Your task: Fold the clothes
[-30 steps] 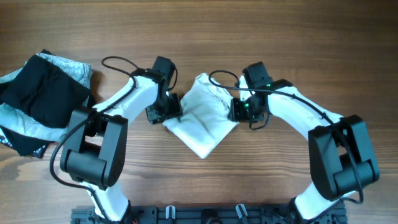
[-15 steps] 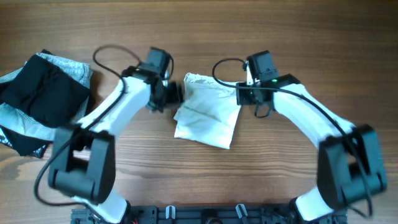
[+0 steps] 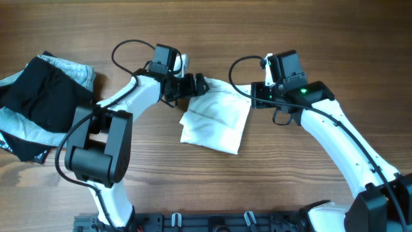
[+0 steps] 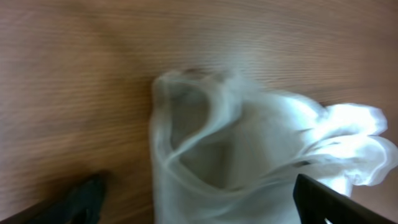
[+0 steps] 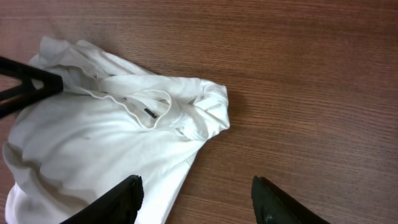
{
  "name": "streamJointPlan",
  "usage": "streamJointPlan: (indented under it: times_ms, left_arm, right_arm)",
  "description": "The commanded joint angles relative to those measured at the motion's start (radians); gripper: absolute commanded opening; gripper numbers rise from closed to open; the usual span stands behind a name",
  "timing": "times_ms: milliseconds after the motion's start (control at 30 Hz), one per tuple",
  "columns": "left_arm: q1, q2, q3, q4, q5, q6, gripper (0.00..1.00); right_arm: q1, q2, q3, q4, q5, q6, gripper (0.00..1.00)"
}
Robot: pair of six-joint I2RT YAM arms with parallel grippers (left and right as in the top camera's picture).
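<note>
White thin cloth, the shirt (image 3: 215, 119), lies as a compact, roughly squared bundle flat on the wooden surface (image 3: 309, 38), directly between the two grippers, with its collar (image 5: 146, 102) and small dark neck label (image 5: 150, 112) facing up along the edge nearest them. The left gripper (image 3: 193, 84) sits at one upper corner of the bundle with its jaws spread wide. In its wrist view the fingers (image 4: 87, 198) stand at the frame's edges and the blurred fabric lies loose ahead of them, pinched by neither, so it holds nothing. The right gripper (image 3: 253, 96) hangs just beside the opposite corner, jaws parted and empty, with the shirt ahead and to its inner side. That placement reads as only the left arm working the top edge, the right raised clear and idle. The fold looks close to finished, though the edge farthest from the grippers is skewed and wrinkled. Well out past the left gripper's outer side, a black garment (image 3: 45, 100) rests on a pale grey-blue garment (image 3: 80, 69), far from the shirt and no hindrance. The likelier obstacle is the arms themselves. One finger of the left gripper shows in the right wrist view close to the collar, so the two are crowded, and looping cables (image 3: 233, 69) hang near each wrist.
</note>
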Motion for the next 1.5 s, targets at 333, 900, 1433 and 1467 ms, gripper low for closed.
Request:
streamJointPlan:
  times_ms: [333,900,1433,1467]
  left_arm:
    - [-0.071,0.13,0.023,0.084,0.106,0.015,0.04]
    - [0.46,-0.393,0.048,-0.14,-0.341,0.019,0.04]
    - [0.896,-0.455,0.047,-0.045,-0.34,0.014,0.04]
    - [0.915,-0.455,0.047,-0.038,-0.34,0.014,0.04]
  right_arm:
    - [-0.003,-0.006,0.016,-0.042,0.017,0.015,0.62]
    - [-0.003,-0.006,0.016,-0.042,0.021,0.016,0.62]
    - [-0.003,-0.006,0.016,-0.04,0.02,0.016,0.62]
    - [-0.003,-0.006,0.016,-0.041,0.02,0.016,0.63]
